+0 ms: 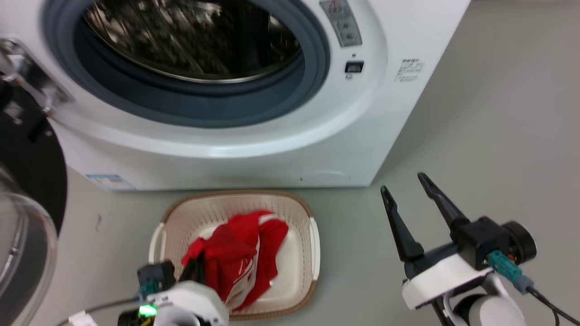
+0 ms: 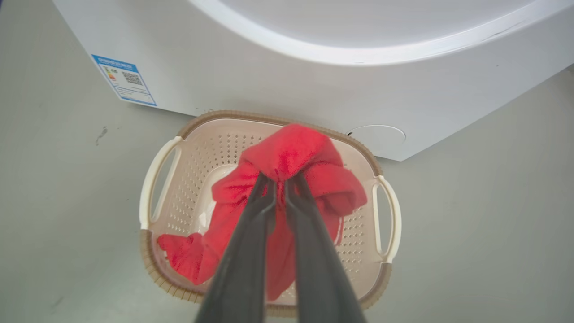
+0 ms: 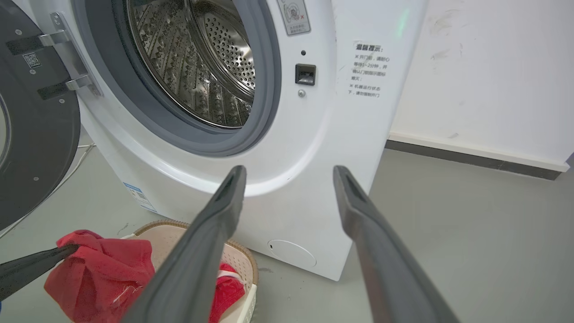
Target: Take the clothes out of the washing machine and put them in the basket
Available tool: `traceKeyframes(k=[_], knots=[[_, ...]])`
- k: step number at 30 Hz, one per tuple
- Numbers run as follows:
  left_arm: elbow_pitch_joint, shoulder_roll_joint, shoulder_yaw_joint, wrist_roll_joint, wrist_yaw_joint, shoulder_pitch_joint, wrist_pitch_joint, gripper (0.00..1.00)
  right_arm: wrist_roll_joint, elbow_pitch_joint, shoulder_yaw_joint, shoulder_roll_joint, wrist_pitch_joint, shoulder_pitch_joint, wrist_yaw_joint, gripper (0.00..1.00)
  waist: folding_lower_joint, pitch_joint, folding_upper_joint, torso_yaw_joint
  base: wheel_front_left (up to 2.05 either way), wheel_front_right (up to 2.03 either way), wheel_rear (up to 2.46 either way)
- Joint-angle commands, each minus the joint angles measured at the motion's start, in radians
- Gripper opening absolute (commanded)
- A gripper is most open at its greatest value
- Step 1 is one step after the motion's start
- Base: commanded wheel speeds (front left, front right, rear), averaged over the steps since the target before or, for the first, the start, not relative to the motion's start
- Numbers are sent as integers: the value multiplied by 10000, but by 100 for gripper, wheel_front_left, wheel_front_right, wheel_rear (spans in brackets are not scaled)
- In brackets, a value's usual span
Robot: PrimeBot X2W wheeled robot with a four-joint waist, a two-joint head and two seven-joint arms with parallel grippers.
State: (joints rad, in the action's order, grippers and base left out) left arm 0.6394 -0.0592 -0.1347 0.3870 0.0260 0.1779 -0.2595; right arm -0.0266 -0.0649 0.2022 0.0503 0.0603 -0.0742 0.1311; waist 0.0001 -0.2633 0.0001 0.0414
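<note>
left end effector (image 2: 280, 181) pinches the clothes (image 2: 291, 148) over the basket (image 2: 224, 115) while right end effector (image 1: 403, 182) hangs spread.

The clothes (image 1: 240, 258) are bright red with white stripe trim. The basket (image 1: 235, 194) is cream, its walls dotted with rows of small holes and its rim brown with a woven look. The washing machine (image 1: 272, 167) is white, with a blue-grey porthole seal (image 1: 319, 63), a shiny perforated steel drum (image 3: 210, 58) and a black-framed door (image 3: 40, 134). A blue-edged label (image 2: 124, 80) marks its seven o'clock corner. The floor (image 1: 498, 113) is pale grey. The left gripper (image 2: 280, 179) and right gripper (image 1: 403, 181) are dark grey.
</note>
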Motion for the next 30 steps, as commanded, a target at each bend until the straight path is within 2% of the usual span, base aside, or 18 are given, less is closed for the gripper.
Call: traceKeyframes(k=[1,7,14,22,23,24,25,26,30], knots=[[404,5,103,60,-46,608,-65,0,-19,-46,20,-3,54,-270,-7,100,-1,-877,-1,139,0,0,0],[2143,52,523,-65,-57,2490,-56,0,-64,44,119,-3,286,-927,-7,100,-1,-2429,-1,557,0,0,0],[3284,-108,643,-526,-61,4136,-57,0,-351,336,430,-6,750,-1686,-7,100,-1,-4047,-1,1292,0,0,0],[4644,-231,941,-568,75,4816,-58,1,-807,1103,727,-6,1375,-2242,-7,100,-1,-4741,-1,1902,0,0,0],[4787,-255,977,-581,95,4841,-58,35,-821,1212,757,-9,1428,-2279,-7,100,-1,-4699,-1,1937,0,0,0],[4878,-283,948,-635,107,4845,-58,76,-845,1315,732,-6,1469,-2299,-7,100,-1,-4625,-1,1954,0,0,0],[4878,-283,948,-635,107,4845,-58,76,-845,1315,732,-6,1469,-2299,-7,100,-1,-4625,-1,1954,0,0,0],[4966,-299,947,-664,83,4842,-58,100,-843,1410,684,-6,1518,-2334,-7,100,-1,-4523,-1,1948,0,0,0],[5080,-228,1011,-627,-74,4556,-59,100,-722,1840,514,-6,1666,-2281,-7,100,-1,-3711,-1,1758,0,0,0]])
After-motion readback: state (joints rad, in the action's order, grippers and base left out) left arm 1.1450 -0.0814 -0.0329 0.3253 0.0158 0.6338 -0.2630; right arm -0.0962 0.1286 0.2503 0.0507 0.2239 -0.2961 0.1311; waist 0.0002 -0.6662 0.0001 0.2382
